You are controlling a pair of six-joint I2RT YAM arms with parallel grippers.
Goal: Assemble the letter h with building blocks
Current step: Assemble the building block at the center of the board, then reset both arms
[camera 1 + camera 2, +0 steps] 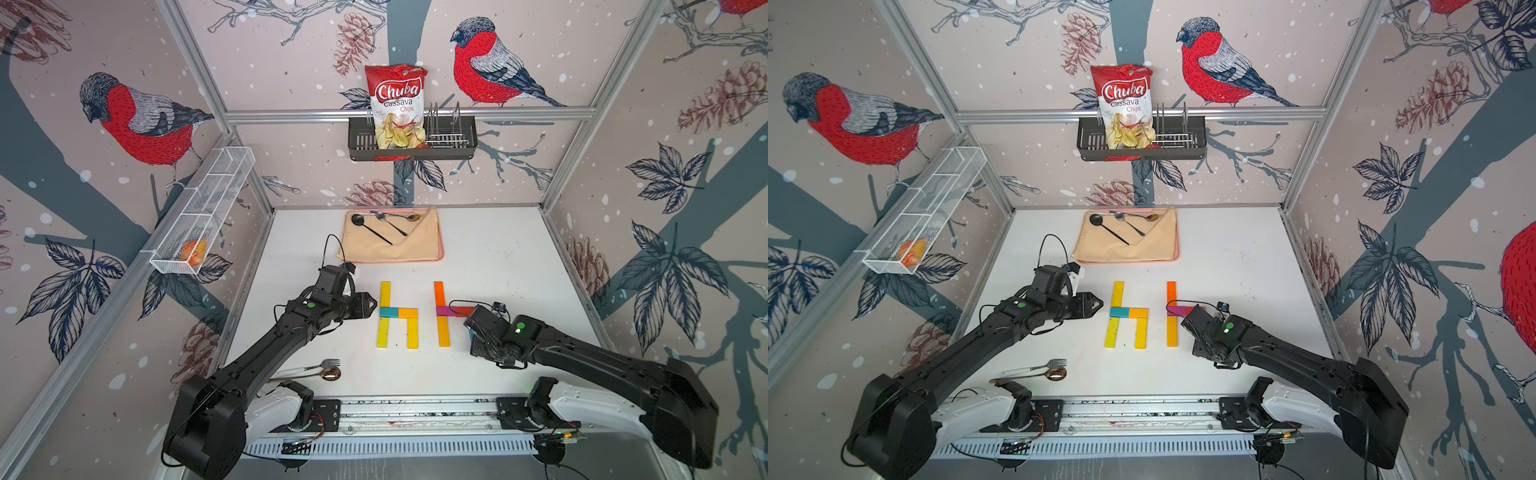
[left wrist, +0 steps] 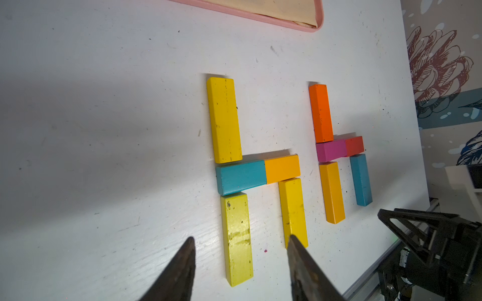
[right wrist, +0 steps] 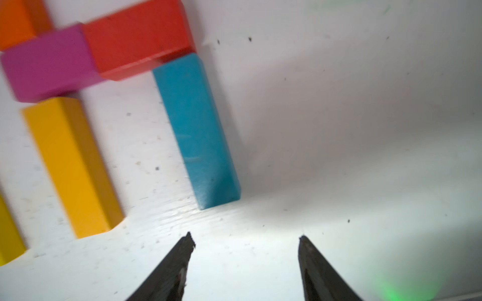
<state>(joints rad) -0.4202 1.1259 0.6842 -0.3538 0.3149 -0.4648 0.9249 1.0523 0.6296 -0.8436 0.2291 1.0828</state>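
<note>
The left gripper point(image 2: 242, 237) is hovering, jaws apart and empty, beside the yellow-and-teal block letter point(image 1: 385, 295), its arm stretching low over the white table point(image 1: 498, 257). The right gripper point(image 3: 245, 235), likewise gaping and empty, is pointing at the teal block point(image 3: 198, 130) of the orange-and-magenta letter point(image 1: 439, 293), its elbow bent. Both letters are lying flat mid-table. On the back wall, a rack point(image 1: 361, 141) is holding a red bag point(image 1: 397, 95) reading "Chuba Cassava Chips".
</note>
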